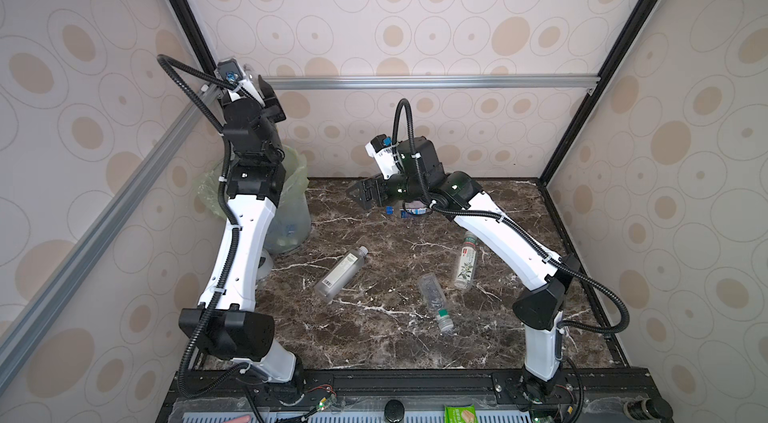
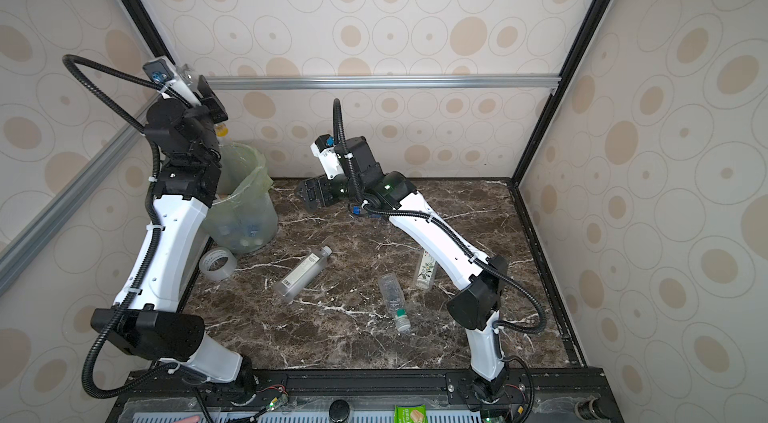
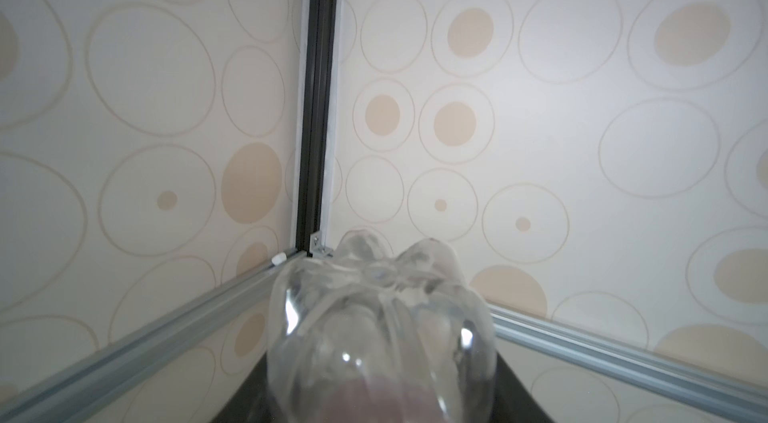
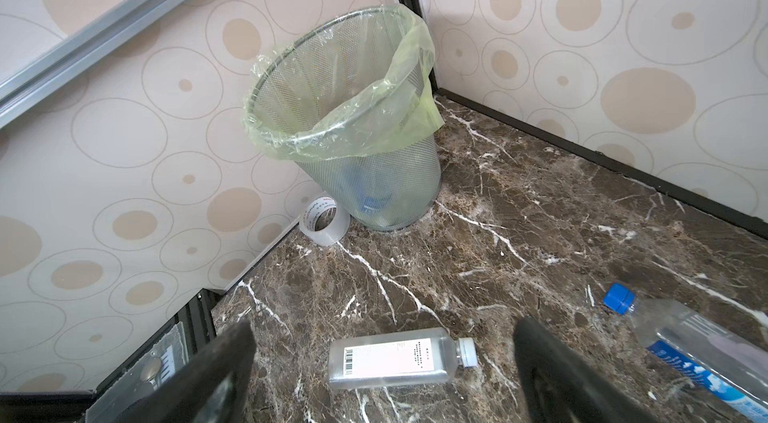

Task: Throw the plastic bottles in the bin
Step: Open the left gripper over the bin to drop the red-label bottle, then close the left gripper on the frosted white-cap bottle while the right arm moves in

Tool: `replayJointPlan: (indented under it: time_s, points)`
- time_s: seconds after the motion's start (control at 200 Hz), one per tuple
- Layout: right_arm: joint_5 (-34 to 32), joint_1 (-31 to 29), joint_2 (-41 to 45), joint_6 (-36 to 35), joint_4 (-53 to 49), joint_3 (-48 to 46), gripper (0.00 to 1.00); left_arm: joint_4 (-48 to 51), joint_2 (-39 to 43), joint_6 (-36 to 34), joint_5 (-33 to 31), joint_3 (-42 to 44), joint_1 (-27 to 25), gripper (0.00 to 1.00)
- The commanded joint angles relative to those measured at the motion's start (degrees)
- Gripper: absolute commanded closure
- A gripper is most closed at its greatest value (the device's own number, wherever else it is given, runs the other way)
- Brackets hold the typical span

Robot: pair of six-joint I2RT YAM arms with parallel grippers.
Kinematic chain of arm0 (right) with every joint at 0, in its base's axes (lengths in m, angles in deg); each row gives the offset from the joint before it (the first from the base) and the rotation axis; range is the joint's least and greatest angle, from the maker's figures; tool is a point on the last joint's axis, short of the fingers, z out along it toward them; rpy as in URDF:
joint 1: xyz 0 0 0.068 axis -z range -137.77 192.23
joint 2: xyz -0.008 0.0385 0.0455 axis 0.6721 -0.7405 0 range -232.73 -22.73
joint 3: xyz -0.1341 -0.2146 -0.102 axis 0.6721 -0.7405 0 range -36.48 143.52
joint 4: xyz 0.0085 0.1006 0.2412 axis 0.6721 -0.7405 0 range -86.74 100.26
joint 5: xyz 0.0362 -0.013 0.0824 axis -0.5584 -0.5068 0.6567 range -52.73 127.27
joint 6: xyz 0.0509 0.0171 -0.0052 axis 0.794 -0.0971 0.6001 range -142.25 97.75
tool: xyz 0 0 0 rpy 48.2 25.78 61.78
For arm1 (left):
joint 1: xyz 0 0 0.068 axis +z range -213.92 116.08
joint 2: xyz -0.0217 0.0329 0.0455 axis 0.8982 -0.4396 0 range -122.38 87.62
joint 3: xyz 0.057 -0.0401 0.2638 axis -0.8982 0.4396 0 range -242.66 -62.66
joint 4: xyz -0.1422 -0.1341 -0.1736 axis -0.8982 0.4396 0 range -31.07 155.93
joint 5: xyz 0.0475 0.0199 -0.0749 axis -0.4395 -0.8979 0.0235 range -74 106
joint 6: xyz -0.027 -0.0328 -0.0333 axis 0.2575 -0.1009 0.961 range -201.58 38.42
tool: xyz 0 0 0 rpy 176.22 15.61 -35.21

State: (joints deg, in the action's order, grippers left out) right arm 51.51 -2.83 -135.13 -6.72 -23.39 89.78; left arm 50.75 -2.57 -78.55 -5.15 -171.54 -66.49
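A dark brown marble tabletop (image 1: 374, 342) veined in white is enclosed by walls papered with beige circles. The bin (image 4: 291, 138) – mesh-walled and lined with a pale green bag folded over its rim – is set in the far left corner, and several bottles are dimly seen through its wall. A clear tape roll (image 2: 218, 263) lies just beside its base. The left gripper (image 2: 210, 107) is raised above the bin's mouth and is clamped on a clear bottle (image 3: 380, 337), whose moulded base fills the left wrist view; a yellow cap (image 2: 222, 130) is seen below the fingers in a top view. The right gripper (image 1: 363, 194) is held high over the far middle of the table, its jaws spread wide with nothing between them. Four bottles lie flat on the marble – a white-labelled bottle (image 1: 341, 273) near the middle, a crushed green-capped bottle (image 1: 434, 302) nearer the front, a floral-labelled bottle (image 1: 465, 263) beside the right arm, and a blue-capped bottle (image 4: 685, 354) partly hidden under that arm.
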Motion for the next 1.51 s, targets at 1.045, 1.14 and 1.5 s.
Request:
replayJointPlan:
  time_s: [1.045,1.14,1.5]
  points:
    - [5.44,6.32,7.44,6.06,9.77,-16.44,0.00,4.76,3.41,8.66,7.93,7.30,3.44,0.01]
    - [5.54,6.37,7.88,6.76,10.34,-17.31,0.00,7.12,2.24,7.90,8.22,3.32,1.49,0.01]
    - [3.43,8.68,12.99,7.86,6.98,-25.28,0.00,13.19,2.17,6.28,8.37,1.32,-9.98,0.01]
